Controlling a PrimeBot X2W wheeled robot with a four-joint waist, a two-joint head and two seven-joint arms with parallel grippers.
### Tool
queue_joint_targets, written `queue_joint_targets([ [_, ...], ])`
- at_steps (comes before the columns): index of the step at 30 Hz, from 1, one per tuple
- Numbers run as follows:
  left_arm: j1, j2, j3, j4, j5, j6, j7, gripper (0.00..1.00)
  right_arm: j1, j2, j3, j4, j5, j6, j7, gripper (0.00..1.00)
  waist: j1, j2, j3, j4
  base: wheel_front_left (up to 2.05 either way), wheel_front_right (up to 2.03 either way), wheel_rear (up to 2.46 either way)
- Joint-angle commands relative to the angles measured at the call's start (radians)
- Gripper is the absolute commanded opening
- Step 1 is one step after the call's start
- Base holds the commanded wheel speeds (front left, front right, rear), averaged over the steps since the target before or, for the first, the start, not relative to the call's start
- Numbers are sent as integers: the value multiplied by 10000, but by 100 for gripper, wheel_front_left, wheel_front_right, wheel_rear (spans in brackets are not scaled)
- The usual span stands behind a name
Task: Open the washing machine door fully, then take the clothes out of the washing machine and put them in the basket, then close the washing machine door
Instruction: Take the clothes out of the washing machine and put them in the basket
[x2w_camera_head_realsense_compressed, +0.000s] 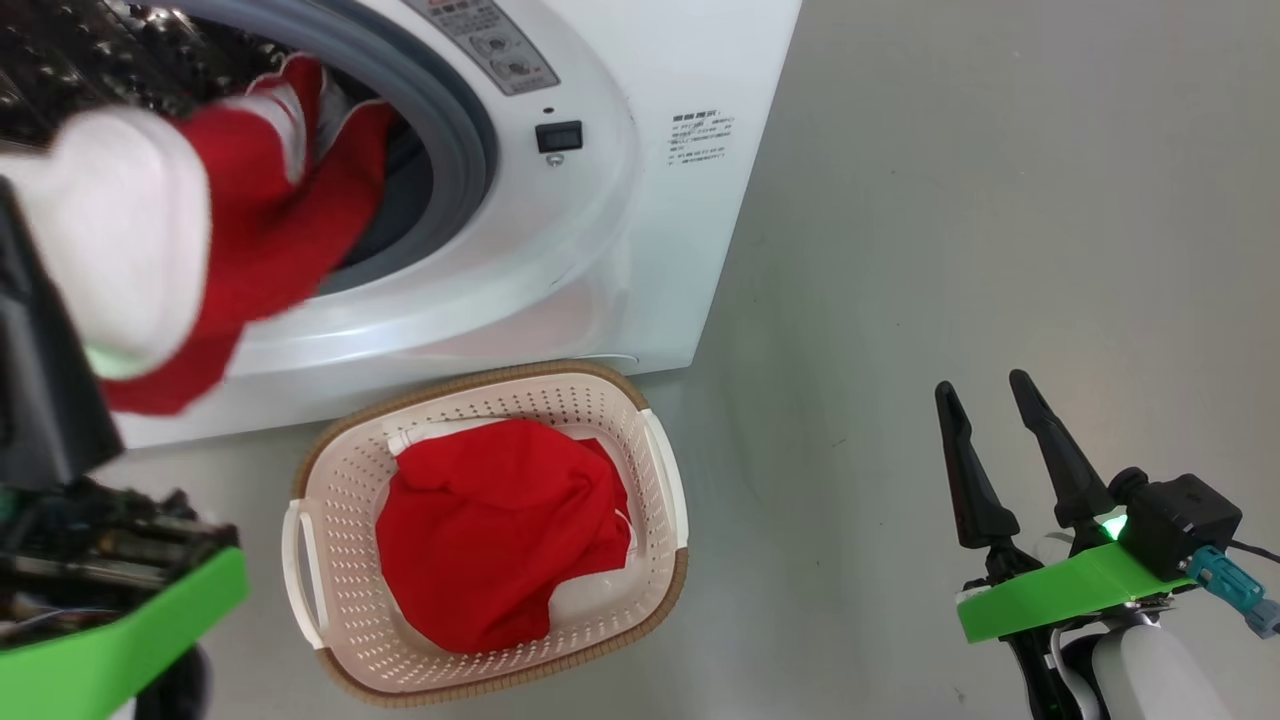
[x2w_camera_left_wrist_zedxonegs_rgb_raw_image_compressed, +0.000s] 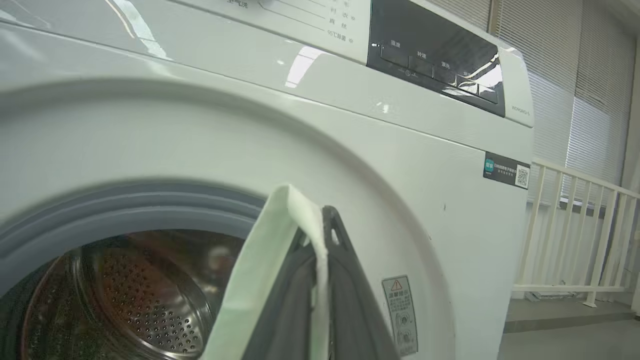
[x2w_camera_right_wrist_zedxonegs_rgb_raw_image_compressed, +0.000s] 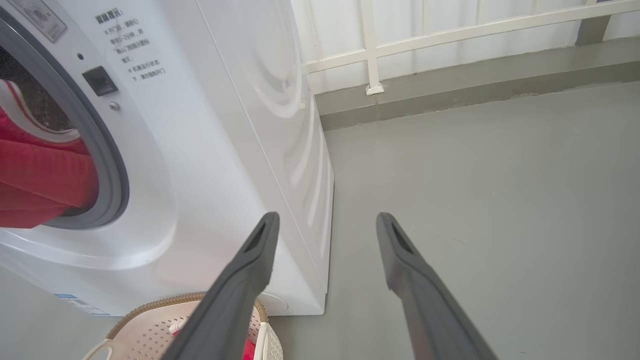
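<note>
We see a grey floor (x2w_camera_head_realsense_compressed: 950, 200) and on it the white washing machine (x2w_camera_head_realsense_compressed: 620, 200), its round mouth uncovered and ringed by a grey rubber seal (x2w_camera_head_realsense_compressed: 455, 110). In the left wrist view, the steel perforated drum (x2w_camera_left_wrist_zedxonegs_rgb_raw_image_compressed: 145, 300) shows inside that mouth, and a dark control panel (x2w_camera_left_wrist_zedxonegs_rgb_raw_image_compressed: 435, 55) sits high on the front. Behind the machine, in the right wrist view, a white railing (x2w_camera_right_wrist_zedxonegs_rgb_raw_image_compressed: 370, 45) runs along the wall.

On the floor just in front of the machine stands the cream perforated basket (x2w_camera_head_realsense_compressed: 330, 500) with its brown woven-look rim. A red garment (x2w_camera_head_realsense_compressed: 490, 540) lies crumpled inside it, covering most of the bottom, with a little white cloth at its lower edge.

A red-and-white garment (x2w_camera_head_realsense_compressed: 270, 230) hangs out over the lower lip of the drum opening, part inside and part draped down the front of the machine, above and to the left of the basket. Our left hand (x2w_camera_left_wrist_zedxonegs_rgb_raw_image_compressed: 320, 225) is clamped on a white strip of it, the cloth pinched between the two dark fingers (x2w_camera_left_wrist_zedxonegs_rgb_raw_image_compressed: 350, 300), level with the opening.

Our right hand (x2w_camera_head_realsense_compressed: 985, 385) is off to the right of the machine, over bare floor and well apart from the basket. Its fingers stand spread wide with nothing between them.

Smallest, a black latch slot (x2w_camera_head_realsense_compressed: 558, 135) sits beside the seal.
</note>
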Motion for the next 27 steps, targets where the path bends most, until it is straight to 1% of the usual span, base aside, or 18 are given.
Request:
queue_joint_targets([
  [1,355,151,179,-79,126,-55,-36,0,162,-14,217,-251,-118,65,-63,100,0,-1,7,-2,0,0,0],
  [6,700,90,74,979,23,-55,-36,0,101,-14,259,-272,-105,65,-63,100,0,-1,106,-21,0,0,0],
  [14,573,66,38,3860,-40,-55,-36,0,-99,-14,344,-297,-29,65,-63,100,0,-1,509,-108,0,0,0],
  [21,53,379,-384,6461,45,-55,-36,0,-269,-14,357,-358,59,65,-63,100,0,-1,936,-262,0,0,0],
  [22,-197,494,-563,7066,14,-55,-36,0,-315,-14,362,-389,82,65,-63,100,0,-1,1076,-306,0,0,0],
  [26,-679,658,-996,8155,16,-55,-36,0,-418,-14,339,-452,118,65,-63,100,0,-1,1356,-363,0,0,0],
  [27,-679,658,-996,8155,16,-55,-36,0,-418,-14,339,-452,118,65,-63,100,0,-1,1356,-363,0,0,0],
])
